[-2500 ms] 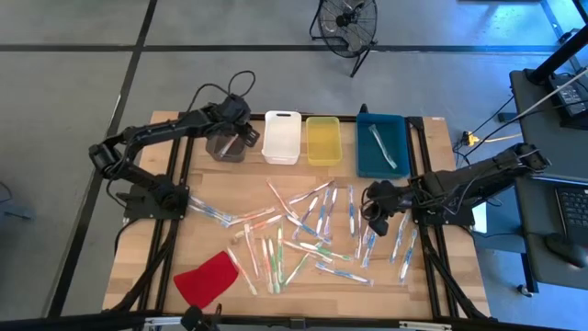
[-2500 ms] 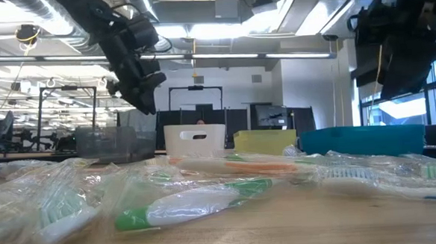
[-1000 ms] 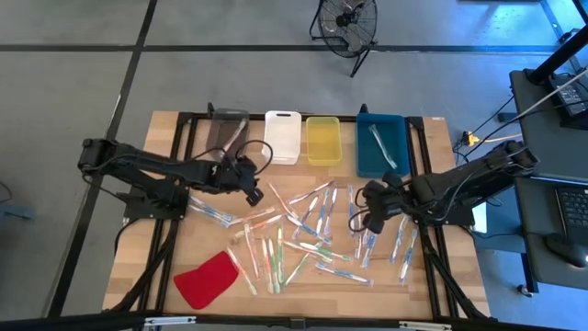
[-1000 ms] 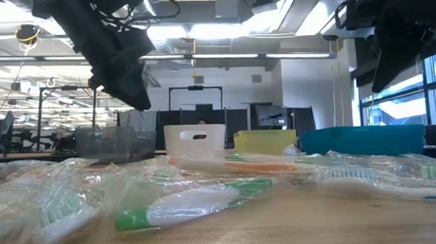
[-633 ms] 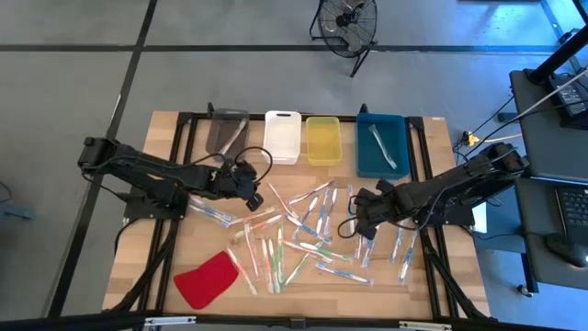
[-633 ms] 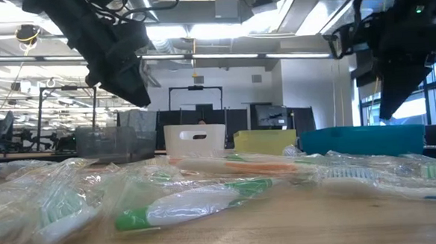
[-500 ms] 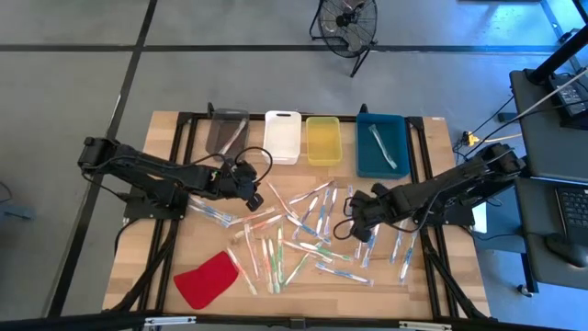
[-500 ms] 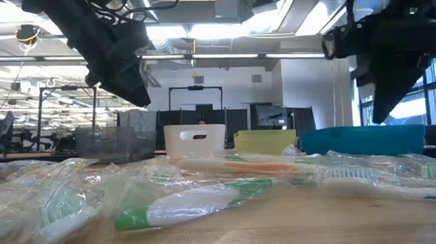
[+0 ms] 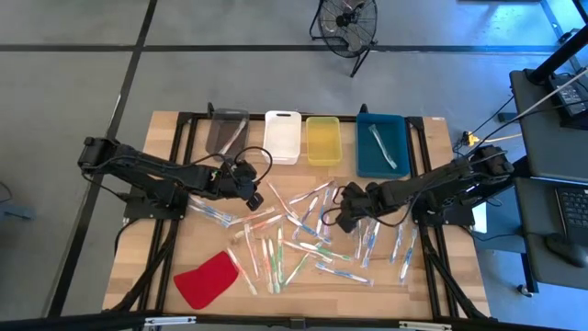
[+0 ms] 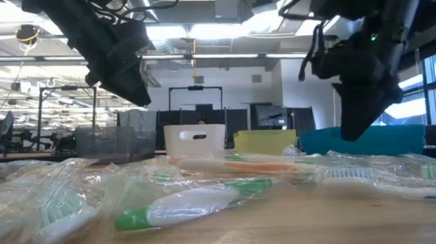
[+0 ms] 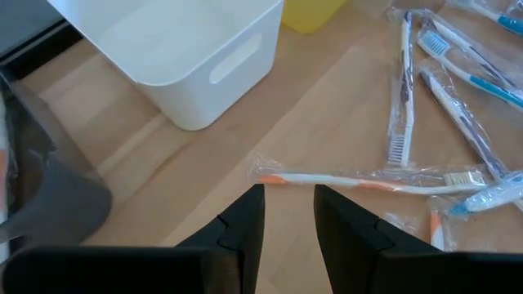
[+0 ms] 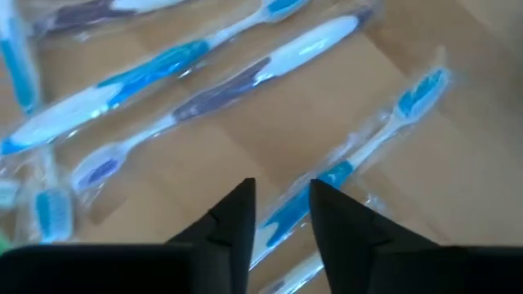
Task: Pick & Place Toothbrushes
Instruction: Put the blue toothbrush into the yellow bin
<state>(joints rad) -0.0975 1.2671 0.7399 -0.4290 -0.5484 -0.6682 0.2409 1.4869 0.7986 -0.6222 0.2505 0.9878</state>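
Right wrist view: blue toothbrush (image 12: 351, 159) lies just beyond the parted right gripper (image 12: 278, 214).

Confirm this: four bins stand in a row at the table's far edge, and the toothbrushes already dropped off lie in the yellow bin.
Not quite. The four bins do stand in a row, but one wrapped toothbrush lies in the dark blue rectangular bin and another in the dark grey bin; the yellow plastic bin looks empty. The high view shows it.

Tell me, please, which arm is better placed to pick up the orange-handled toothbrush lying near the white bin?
Left. The left gripper hangs open directly over the orange toothbrush beside the white bin, while the right gripper sits over blue toothbrushes farther right.
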